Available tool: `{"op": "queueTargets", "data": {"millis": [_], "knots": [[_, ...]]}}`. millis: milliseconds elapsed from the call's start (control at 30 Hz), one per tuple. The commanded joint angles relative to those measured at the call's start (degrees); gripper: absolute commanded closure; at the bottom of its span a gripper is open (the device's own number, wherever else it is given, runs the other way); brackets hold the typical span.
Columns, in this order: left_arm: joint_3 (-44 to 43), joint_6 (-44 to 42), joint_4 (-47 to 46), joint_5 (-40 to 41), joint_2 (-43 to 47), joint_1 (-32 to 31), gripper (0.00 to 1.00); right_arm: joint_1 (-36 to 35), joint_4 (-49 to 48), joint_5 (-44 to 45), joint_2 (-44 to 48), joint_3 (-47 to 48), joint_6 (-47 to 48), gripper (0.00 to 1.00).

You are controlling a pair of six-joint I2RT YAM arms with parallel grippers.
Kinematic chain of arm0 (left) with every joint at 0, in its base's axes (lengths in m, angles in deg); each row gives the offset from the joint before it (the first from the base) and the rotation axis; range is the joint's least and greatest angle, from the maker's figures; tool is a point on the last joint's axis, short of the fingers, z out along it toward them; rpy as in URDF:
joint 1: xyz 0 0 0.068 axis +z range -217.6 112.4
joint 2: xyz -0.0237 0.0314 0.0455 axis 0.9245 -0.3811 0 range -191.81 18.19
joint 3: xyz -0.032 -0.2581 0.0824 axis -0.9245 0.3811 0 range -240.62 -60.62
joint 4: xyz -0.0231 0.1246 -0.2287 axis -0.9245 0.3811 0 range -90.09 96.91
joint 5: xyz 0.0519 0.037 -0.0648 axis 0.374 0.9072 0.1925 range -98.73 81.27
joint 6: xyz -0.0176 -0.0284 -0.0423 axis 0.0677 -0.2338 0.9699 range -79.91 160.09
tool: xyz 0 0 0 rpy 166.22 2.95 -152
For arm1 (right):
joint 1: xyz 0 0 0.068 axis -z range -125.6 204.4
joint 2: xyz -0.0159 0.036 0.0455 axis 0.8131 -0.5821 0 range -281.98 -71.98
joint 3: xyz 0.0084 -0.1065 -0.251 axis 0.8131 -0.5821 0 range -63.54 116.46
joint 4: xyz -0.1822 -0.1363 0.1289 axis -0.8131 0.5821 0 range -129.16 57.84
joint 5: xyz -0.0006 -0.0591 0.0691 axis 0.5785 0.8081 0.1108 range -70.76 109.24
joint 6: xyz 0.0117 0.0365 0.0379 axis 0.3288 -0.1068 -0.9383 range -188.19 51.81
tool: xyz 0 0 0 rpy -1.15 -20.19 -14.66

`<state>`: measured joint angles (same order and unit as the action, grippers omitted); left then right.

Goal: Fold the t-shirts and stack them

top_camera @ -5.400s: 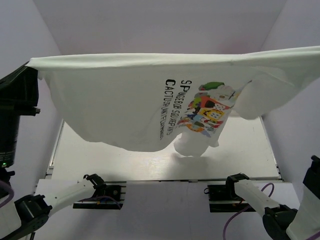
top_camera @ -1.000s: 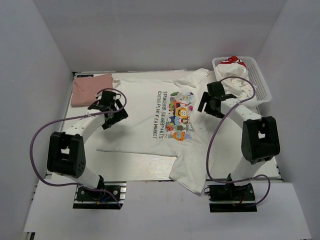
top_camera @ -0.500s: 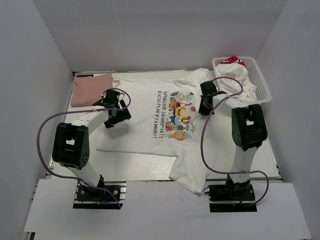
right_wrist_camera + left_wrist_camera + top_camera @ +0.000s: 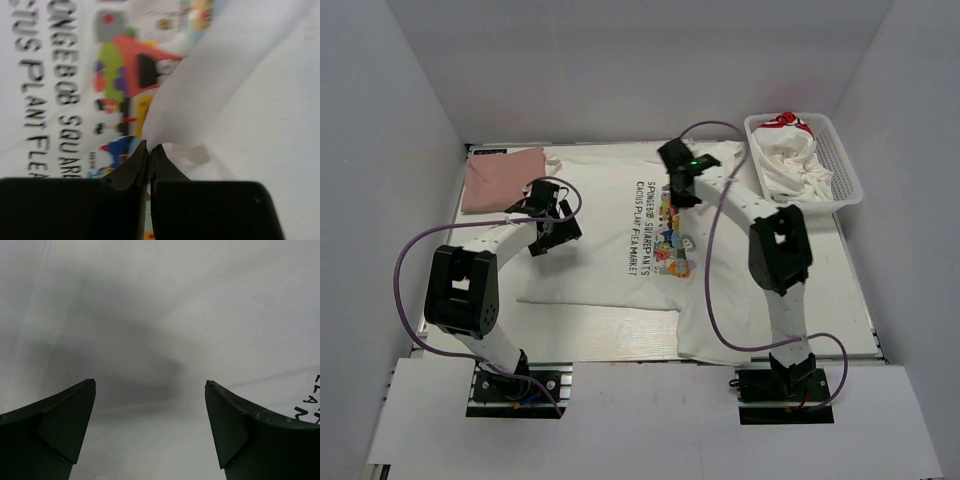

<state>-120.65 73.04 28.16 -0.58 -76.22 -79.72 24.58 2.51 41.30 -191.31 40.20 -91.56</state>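
Observation:
A white t-shirt (image 4: 605, 255) with a colourful cartoon print and dark lettering lies spread on the table. My right gripper (image 4: 676, 186) is above the print, shut on a fold of the shirt's right side, which it has drawn in over the picture. In the right wrist view the gripper (image 4: 149, 146) pinches white cloth beside the print (image 4: 125, 75). My left gripper (image 4: 549, 227) stands open over the shirt's left half; in its wrist view the gripper (image 4: 150, 384) shows only plain white cloth (image 4: 165, 305) between the fingers. A folded dusty-pink t-shirt (image 4: 500, 178) lies at the back left.
A white mesh basket (image 4: 848, 178) at the back right holds crumpled white t-shirts (image 4: 782, 150), one with red print. Bare table (image 4: 835, 275) shows to the right of the shirt. White walls close in the table on three sides.
The right gripper shut on the shirt's right side and carried it left over the print, so that side now folds inward. The left gripper came down and is now open.

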Motion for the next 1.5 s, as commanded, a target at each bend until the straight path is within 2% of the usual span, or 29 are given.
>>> {"op": "queueTargets", "data": {"millis": [0,33,100,133,167,200,333,400,433,500,533,700,833,967,1067,1100,1133,1200,1233,1300,1333,1433,1467], "knots": [[1.2,-0.5,-0.1,0.3,1.6,-0.2,0.00,-8.4,6.4,-4.2,-7.7,7.0,-0.6,0.98],[1.2,-0.5,0.5,0.3,1.6,-0.2,0.00,-10.1,7.5,-6.1,-9.0,8.3,-0.9,0.93],[1.2,-0.5,0.5,0.3,1.6,-0.2,0.00,-12.1,8.2,-6.7,-12.6,12.6,-0.7,0.75],[1.2,-0.5,0.5,0.3,1.6,-0.2,0.00,-12.5,8.7,-6.8,-12.9,13.1,-0.6,0.54],[1.2,-0.5,0.5,0.3,1.6,-0.2,0.00,-13.4,8.7,-6.2,-12.4,13.8,0.0,0.47],[1.2,-0.5,0.5,0.3,1.6,-0.2,0.00,-13.5,8.0,-5.4,-11.9,13.4,0.0,0.33],[1.2,-0.5,0.5,-0.4,1.1,-0.2,0.00,-12.8,4.8,-4.3,-4.3,7.2,0.6,0.10],[1.2,-0.5,-0.1,-0.9,1.1,-0.2,0.00,-11.8,1.6,-4.7,1.1,4.5,0.5,0.10],[1.2,-0.5,-0.1,-0.9,1.1,-0.2,0.00,-11.5,0.6,-5.2,2.4,0.0,0.1,0.10],[1.2,-0.5,-0.1,-0.9,1.1,-0.2,0.00,-9.1,-3.2,-8.7,4.6,-3.0,-1.1,0.10],[1.2,-0.5,-0.7,-0.9,1.1,-0.2,0.00,-8.8,-4.0,-10.7,7.5,-7.5,-1.9,0.10],[1.2,-1.0,-1.3,-0.9,-0.1,-0.2,0.00,-1.0,-9.4,-17.0,10.5,-15.6,-6.1,0.10],[1.2,-1.0,-1.3,-0.9,-1.3,-0.2,0.00,0.2,-10.4,-26.6,6.1,-13.0,-5.0,0.12],[1.2,-1.0,-1.3,-0.9,-1.3,-0.2,0.00,0.5,-12.5,-32.0,1.1,-8.7,-6.2,0.14],[0.7,-1.0,-1.3,-0.4,-1.8,-0.2,0.00,0.8,-10.6,-30.7,-3.4,-4.0,-7.3,0.25],[0.7,-1.0,-1.3,0.3,-1.8,-0.2,0.00,1.1,-10.3,-29.9,-4.2,-2.2,-7.8,0.34],[0.7,-1.0,-1.3,0.3,-1.8,-0.2,0.00,1.1,-10.6,-29.0,-4.3,-2.1,-8.8,0.53],[0.7,-1.0,-1.3,1.6,-2.5,-0.2,0.00,1.3,-10.3,-22.6,-3.5,-2.1,-9.3,0.73],[0.7,-1.0,-0.7,2.1,-3.1,-0.2,0.00,1.4,-9.0,-16.2,-2.8,-2.1,-9.8,0.83],[1.2,-1.0,-0.7,3.0,-3.8,-0.2,0.00,2.1,-7.4,-12.4,-1.2,-2.0,-9.1,0.91],[1.2,-1.0,-0.7,3.5,-4.3,-0.2,0.00,2.1,-5.3,-8.5,-0.8,-2.1,-8.4,0.99],[2.5,-0.5,-0.1,4.2,-4.3,-0.2,0.00,3.4,-0.7,2.5,0.6,-1.2,-7.0,1.00],[3.2,-0.5,-0.1,4.7,-4.3,-0.2,0.00,4.2,2.0,9.6,0.8,-0.7,-6.2,1.00]]}}
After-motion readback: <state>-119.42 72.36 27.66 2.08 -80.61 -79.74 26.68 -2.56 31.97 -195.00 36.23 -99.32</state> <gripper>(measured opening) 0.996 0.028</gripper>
